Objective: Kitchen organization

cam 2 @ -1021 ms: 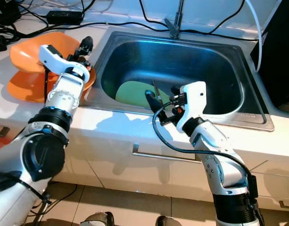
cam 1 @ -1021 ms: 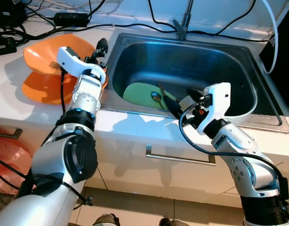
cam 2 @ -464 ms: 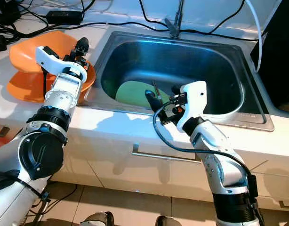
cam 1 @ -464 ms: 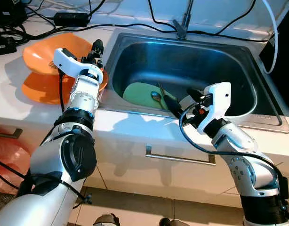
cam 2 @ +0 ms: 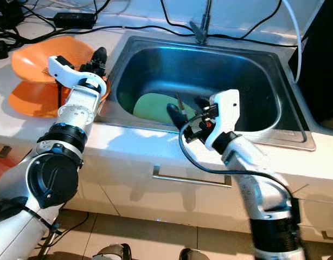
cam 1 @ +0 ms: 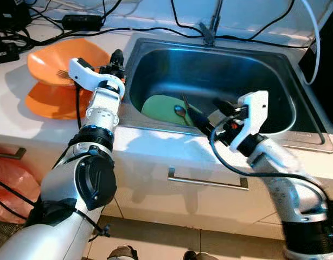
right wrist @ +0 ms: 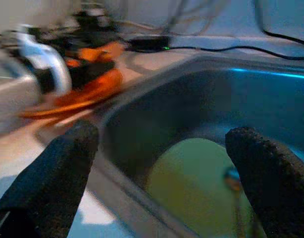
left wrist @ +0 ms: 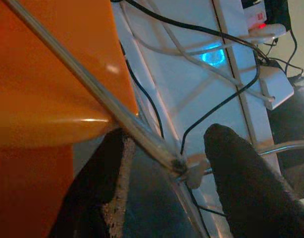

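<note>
Here the right gripper (cam 2: 184,114), fingers wide, is hovering over the sink's (cam 2: 264,65) front edge to reach the green plate (cam 2: 153,105), while the left gripper (cam 2: 97,56), also parted, is hanging beside the orange bowl (cam 2: 33,57).

Both silver arms reach forward, each pincer with its two black fingers spread apart.

The left arm stretches straight ahead from the shoulder, black elbow joint low, silver forearm rising to a white wrist block; the left pincer (cam 1: 116,58) sits at its far tip, pointing away from the body, and in the left wrist view its fingers (left wrist: 246,178) stand well apart. The right arm bends sharply at the elbow, forearm angling up and inward toward the left, a black cable looping under the white wrist housing. The right pincer (cam 1: 210,116) points leftward and slightly down; its fingers (right wrist: 271,168) are wide apart, gripping nothing.
</note>
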Available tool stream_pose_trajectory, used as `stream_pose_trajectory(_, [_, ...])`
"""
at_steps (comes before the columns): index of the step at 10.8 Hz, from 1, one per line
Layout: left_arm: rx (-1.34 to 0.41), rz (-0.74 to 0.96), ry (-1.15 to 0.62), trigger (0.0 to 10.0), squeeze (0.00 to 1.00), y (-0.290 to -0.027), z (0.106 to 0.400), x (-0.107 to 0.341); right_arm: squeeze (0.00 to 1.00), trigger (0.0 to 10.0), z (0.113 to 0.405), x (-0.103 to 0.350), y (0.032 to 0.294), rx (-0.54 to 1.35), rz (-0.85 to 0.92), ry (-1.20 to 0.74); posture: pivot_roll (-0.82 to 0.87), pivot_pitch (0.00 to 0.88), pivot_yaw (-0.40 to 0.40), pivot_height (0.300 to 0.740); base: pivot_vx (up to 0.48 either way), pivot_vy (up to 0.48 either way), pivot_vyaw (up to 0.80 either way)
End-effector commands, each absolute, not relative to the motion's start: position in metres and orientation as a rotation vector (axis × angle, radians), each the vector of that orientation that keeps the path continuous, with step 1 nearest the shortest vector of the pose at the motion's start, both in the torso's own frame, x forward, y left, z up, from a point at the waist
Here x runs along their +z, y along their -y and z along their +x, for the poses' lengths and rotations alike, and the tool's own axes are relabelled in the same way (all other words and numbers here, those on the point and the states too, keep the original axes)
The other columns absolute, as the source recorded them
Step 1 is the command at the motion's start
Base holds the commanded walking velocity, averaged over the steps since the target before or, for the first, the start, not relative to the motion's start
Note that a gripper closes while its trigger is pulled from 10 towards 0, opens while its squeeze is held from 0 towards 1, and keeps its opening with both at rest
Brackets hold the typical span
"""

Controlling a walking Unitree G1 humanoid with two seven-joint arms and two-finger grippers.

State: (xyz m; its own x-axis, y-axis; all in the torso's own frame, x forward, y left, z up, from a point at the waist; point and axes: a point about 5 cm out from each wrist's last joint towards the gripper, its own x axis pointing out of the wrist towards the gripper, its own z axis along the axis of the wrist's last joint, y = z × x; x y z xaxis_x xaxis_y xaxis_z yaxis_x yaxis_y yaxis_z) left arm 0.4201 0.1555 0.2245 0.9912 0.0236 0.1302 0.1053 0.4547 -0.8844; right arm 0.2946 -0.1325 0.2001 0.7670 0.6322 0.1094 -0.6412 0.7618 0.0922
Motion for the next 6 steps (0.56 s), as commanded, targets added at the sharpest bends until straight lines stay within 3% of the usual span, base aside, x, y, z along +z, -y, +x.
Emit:
stream_pose_trajectory(1, [-0.070,-1.112,0.144,10.0,0.00,-0.153,0.421,0.231,0.54,10.0,0.290,0.209,0.131,0.760,0.137,0.099,-0.01,0.097,-0.030,0.740,0.000,0.000,0.00])
stream_pose_trajectory(2, [-0.071,-1.115,0.145,10.0,0.00,-0.152,0.421,0.231,0.54,10.0,0.287,0.209,0.130,0.786,0.141,0.097,-0.01,0.097,-0.030,0.740,0.000,0.000,0.00])
stream_pose_trajectory(4, [-0.082,-1.123,0.153,9.6,0.00,-0.152,0.421,0.235,0.41,10.0,0.278,0.207,0.123,0.887,0.156,0.075,-0.01,0.091,-0.028,0.740,0.000,0.000,0.00])
stream_pose_trajectory(5, [-0.080,-1.135,0.154,0.6,0.00,-0.152,0.421,0.235,0.38,10.0,0.278,0.207,0.123,0.894,0.156,0.072,-0.01,0.091,-0.028,0.740,0.000,0.000,0.00])
stream_pose_trajectory(6, [-0.068,-1.165,0.158,0.0,0.00,-0.154,0.421,0.234,0.35,10.0,0.278,0.207,0.124,0.896,0.153,0.069,-0.01,0.090,-0.028,0.740,0.000,0.000,0.00])
